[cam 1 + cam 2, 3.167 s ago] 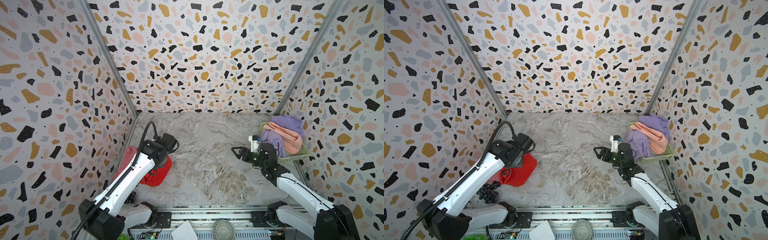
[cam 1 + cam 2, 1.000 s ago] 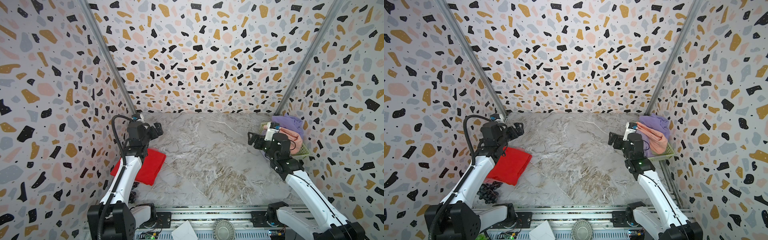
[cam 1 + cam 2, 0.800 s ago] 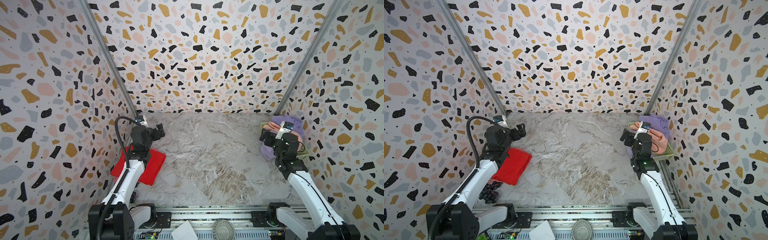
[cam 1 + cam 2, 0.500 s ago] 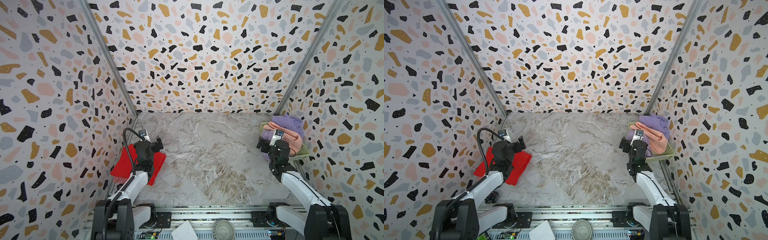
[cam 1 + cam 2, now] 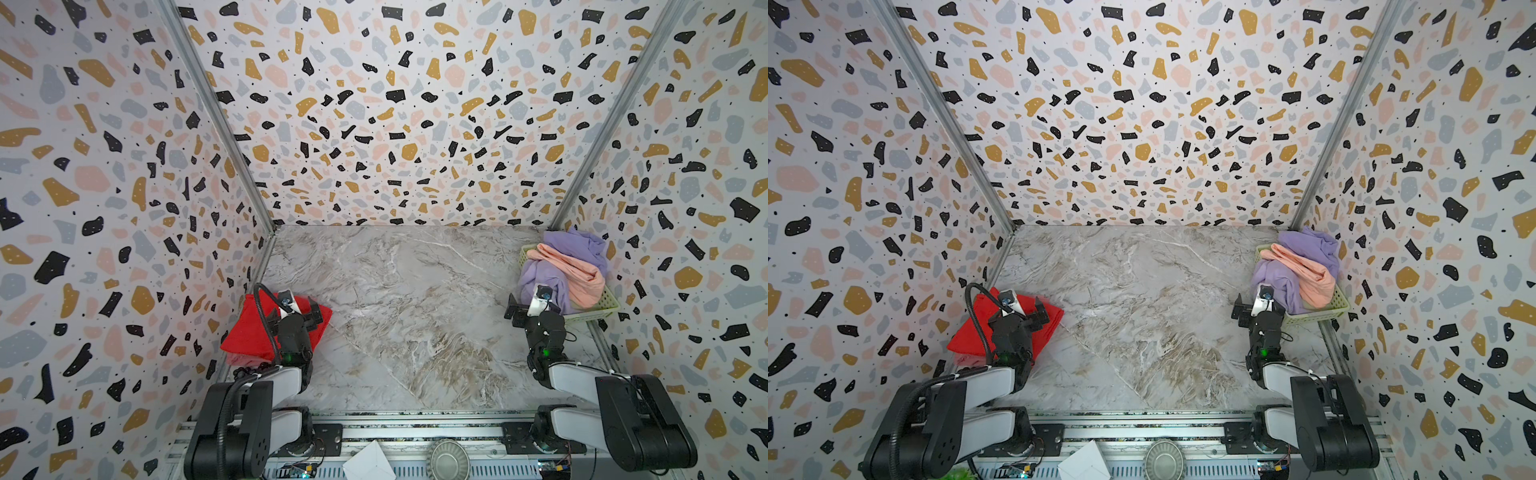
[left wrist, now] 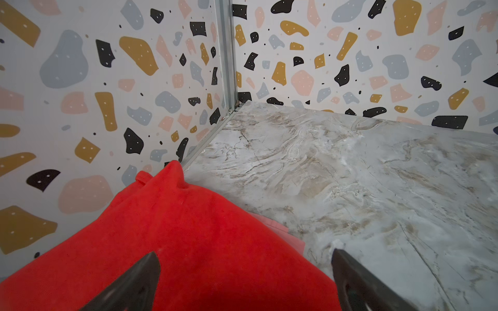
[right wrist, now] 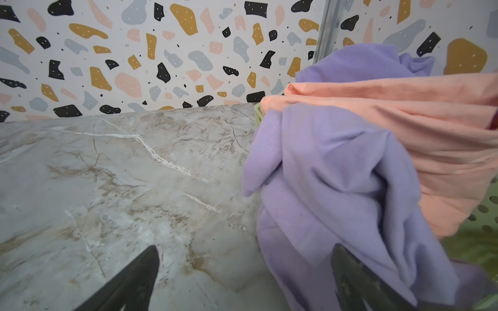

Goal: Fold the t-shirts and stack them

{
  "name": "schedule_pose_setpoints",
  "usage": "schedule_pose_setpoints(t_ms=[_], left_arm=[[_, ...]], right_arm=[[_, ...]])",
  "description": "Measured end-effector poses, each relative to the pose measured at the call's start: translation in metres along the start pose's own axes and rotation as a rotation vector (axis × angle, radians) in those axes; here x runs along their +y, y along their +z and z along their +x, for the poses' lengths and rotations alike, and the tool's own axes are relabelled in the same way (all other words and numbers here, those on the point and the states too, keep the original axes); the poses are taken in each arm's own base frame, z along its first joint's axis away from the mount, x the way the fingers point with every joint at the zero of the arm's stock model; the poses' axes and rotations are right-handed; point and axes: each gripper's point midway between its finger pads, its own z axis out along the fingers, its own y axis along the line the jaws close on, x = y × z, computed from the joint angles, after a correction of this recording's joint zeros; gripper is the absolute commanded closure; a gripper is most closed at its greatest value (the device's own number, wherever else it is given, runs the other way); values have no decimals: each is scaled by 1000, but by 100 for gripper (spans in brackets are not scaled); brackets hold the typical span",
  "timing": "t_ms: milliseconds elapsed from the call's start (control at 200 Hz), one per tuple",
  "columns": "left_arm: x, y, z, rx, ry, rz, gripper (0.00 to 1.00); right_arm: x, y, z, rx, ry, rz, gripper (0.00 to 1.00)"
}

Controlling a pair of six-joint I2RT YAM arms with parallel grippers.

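Marbled counter (image 5: 415, 291), speckled walls (image 5: 374, 124). Left gripper (image 5: 294, 312), spread wide and empty, hangs over the folded red t-shirt (image 5: 245, 332); right gripper (image 5: 532, 309), likewise spread and empty, sits just beside the lavender t-shirt (image 5: 540, 274) and peach t-shirt (image 5: 582, 274) heaped in the green basket (image 5: 596, 309).

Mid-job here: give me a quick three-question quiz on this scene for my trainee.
1. True or false: the left gripper is shut on the red t-shirt.
2. Which t-shirts are piled in the pale green basket? A) red and pink; B) lavender t-shirt and peach t-shirt; C) peach only.
3. Fill in: in the left wrist view, the edge of a ___ t-shirt peeks out beneath the red t-shirt.

Key: 1 false, its jaws stand open above it; 2 B; 3 pink t-shirt.
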Motion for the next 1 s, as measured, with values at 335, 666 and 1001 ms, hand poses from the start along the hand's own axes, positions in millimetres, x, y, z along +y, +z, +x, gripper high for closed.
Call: schedule_pose_setpoints(t_ms=[335, 666, 1001], left_arm=[[-12, 17, 16, 13, 44, 38, 1], [-11, 23, 0, -26, 34, -10, 0], [-9, 23, 0, -26, 35, -21, 0]], right_arm=[[9, 14, 18, -8, -51, -34, 1], [17, 24, 0, -48, -60, -68, 1], [21, 23, 0, -49, -72, -72, 1]])
